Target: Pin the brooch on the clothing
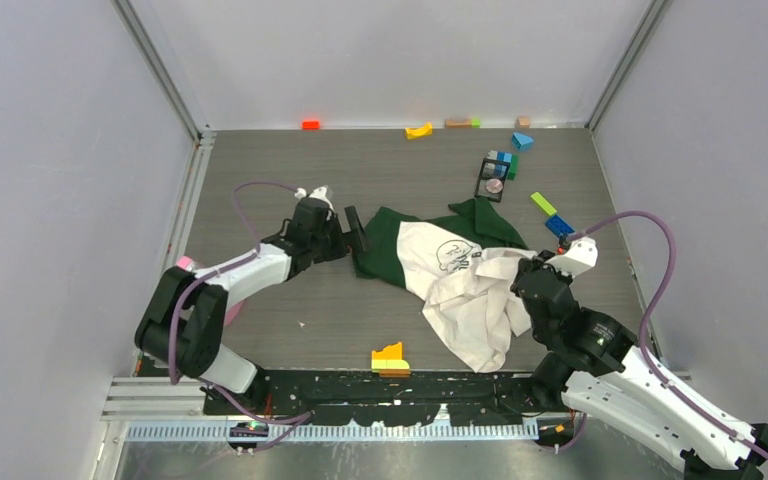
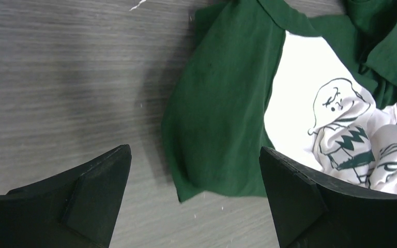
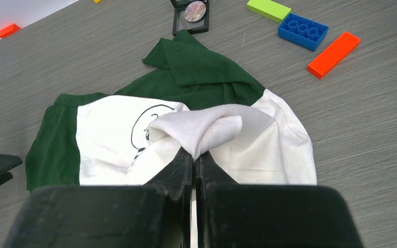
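Note:
The white T-shirt (image 1: pixel 460 285) with dark green sleeves lies crumpled at the table's middle. My right gripper (image 1: pixel 527 272) is shut on a fold of its white cloth (image 3: pixel 207 129) and holds that fold raised. My left gripper (image 1: pixel 358 232) is open and empty just left of the shirt's green sleeve (image 2: pixel 222 103), whose corner lies between its fingers (image 2: pixel 98 191). The cartoon boy print (image 2: pixel 341 129) shows on the white front. The brooch (image 1: pixel 494 186), a small pinkish-brown disc, sits in a black square box (image 3: pixel 189 23) beyond the shirt, also visible in the right wrist view (image 3: pixel 195 11).
Coloured blocks lie about: green (image 1: pixel 543 203) and blue (image 1: pixel 560 226) right of the shirt, a yellow-orange one (image 1: pixel 390 357) at the near edge, others along the back wall (image 1: pixel 419 130). An orange flat block (image 3: pixel 334 53) lies near the blue one.

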`<move>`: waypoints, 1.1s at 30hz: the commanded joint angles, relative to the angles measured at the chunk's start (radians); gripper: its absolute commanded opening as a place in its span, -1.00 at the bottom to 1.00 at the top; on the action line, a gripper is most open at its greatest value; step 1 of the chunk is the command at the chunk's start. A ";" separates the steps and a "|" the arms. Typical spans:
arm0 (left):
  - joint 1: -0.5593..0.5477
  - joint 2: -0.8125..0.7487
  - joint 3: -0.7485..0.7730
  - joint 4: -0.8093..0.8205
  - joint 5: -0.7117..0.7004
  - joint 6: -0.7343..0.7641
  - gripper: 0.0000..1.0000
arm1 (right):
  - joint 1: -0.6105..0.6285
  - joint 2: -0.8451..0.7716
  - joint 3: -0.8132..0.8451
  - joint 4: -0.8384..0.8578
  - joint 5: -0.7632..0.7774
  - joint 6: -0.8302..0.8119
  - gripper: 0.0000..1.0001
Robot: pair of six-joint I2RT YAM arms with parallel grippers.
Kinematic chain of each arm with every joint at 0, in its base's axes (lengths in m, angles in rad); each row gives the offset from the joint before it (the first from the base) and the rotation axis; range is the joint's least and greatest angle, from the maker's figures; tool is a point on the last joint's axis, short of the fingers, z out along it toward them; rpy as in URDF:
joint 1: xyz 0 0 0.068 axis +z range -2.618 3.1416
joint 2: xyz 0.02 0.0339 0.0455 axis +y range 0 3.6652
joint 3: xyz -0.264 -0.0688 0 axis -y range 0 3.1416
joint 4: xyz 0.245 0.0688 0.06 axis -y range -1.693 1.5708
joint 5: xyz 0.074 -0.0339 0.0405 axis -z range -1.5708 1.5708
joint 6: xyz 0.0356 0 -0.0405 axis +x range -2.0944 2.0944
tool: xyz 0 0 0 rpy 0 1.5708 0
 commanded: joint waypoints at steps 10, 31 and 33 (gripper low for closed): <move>0.001 0.160 0.089 0.161 0.066 -0.042 -0.10 | 0.001 0.119 0.187 -0.037 -0.199 -0.069 -0.97; 0.282 -0.314 0.418 -0.733 0.010 0.464 -1.00 | 0.001 0.296 0.353 -0.163 -0.959 0.060 -0.99; 0.282 -0.341 0.401 -0.744 -0.032 0.481 -1.00 | 0.001 0.292 0.247 -0.185 -0.998 0.133 -0.99</move>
